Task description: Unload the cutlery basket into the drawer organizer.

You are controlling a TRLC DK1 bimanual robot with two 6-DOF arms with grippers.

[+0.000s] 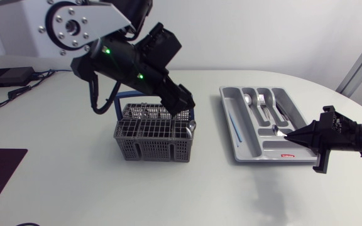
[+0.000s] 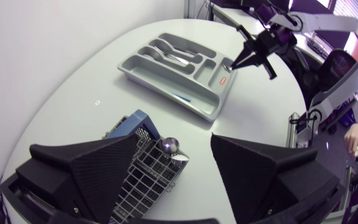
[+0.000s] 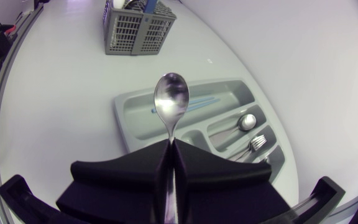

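Right wrist view showed our spoon (image 3: 171,99) pinched by its handle in our right gripper (image 3: 171,149), fingers pressed together on it, its bowl ahead over the drawer organizer (image 3: 124,124). Our left gripper (image 2: 173,142) hung spread wide above the cutlery basket (image 1: 153,135).

Bright, even light from overhead fills the head view, and the white table (image 1: 74,188) looks pale and almost free of shadow. The basket (image 1: 156,135) throws only a thin, soft shadow along its base. A faint grey smudge of shadow lies on the table in front of the tray (image 1: 266,147). Two small green lights glow on the left arm (image 1: 121,63). In the right wrist view the spoon (image 3: 171,102) shines and mirrors bright and dark patches. In the left wrist view a spoon's bowl (image 2: 169,145) in the basket catches a small highlight. Both wrist views bend the table's edge into a strong curve.
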